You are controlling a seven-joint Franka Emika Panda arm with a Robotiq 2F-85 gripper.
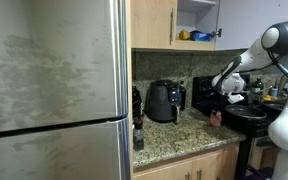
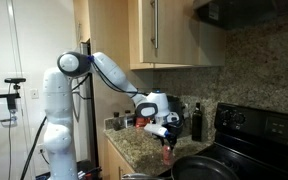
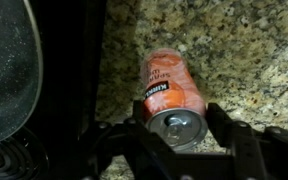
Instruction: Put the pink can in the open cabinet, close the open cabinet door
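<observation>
Wrist view: gripper [image 3: 177,122] is low over the granite countertop [image 3: 244,50]. Its two dark fingers [image 3: 134,132] are spread wide, one on each side of the pink can [image 3: 169,90]. I cannot tell whether either finger touches the can.

The can stands upright on the countertop. Its silver top with the pull tab faces the camera and sits between the fingertips, and its body points away. Lettering on its side is partly readable.

Left of the can in this view is the rim of a dark pan [image 3: 6,70]. A stove burner [image 3: 9,160] shows below the pan.

In both exterior views the arm [image 2: 109,72] reaches down to the counter edge next to the stove [image 2: 259,130]. The gripper [image 2: 166,135] is directly above a small pink shape, the can [image 2: 167,153]. The can [image 1: 215,117] is also seen on the counter beside the stove.

Further back on the counter is a black air fryer [image 1: 164,100], well apart from the can.

Above, the upper cabinet [image 1: 196,22] has its door [image 1: 232,18] open. Yellow and blue items [image 1: 196,36] sit on its shelf.

A stainless fridge [image 1: 54,90] fills the frame nearest that camera.
</observation>
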